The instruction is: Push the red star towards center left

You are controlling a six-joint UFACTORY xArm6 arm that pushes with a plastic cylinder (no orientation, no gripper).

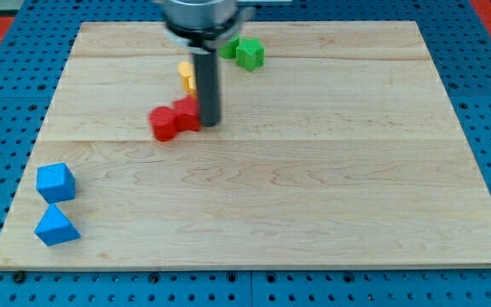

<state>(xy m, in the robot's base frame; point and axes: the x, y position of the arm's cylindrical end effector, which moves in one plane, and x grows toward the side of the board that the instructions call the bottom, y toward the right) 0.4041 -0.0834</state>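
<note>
Two red blocks lie side by side left of the board's middle, in the upper half. The right one [187, 112] looks like the red star, though its outline is blurred. The left one [164, 124] is a rounder red block touching it. My tip [208, 126] rests on the board against the right side of the red star. The rod rises straight up from there to the arm at the view's top.
A yellow block [185, 75] sits just above the red ones, partly hidden by the rod. Two green blocks [248, 54] sit near the view's top. A blue cube [55, 182] and a blue wedge-like block [56, 227] lie at the bottom left. The wooden board [331, 196] lies on a blue pegboard.
</note>
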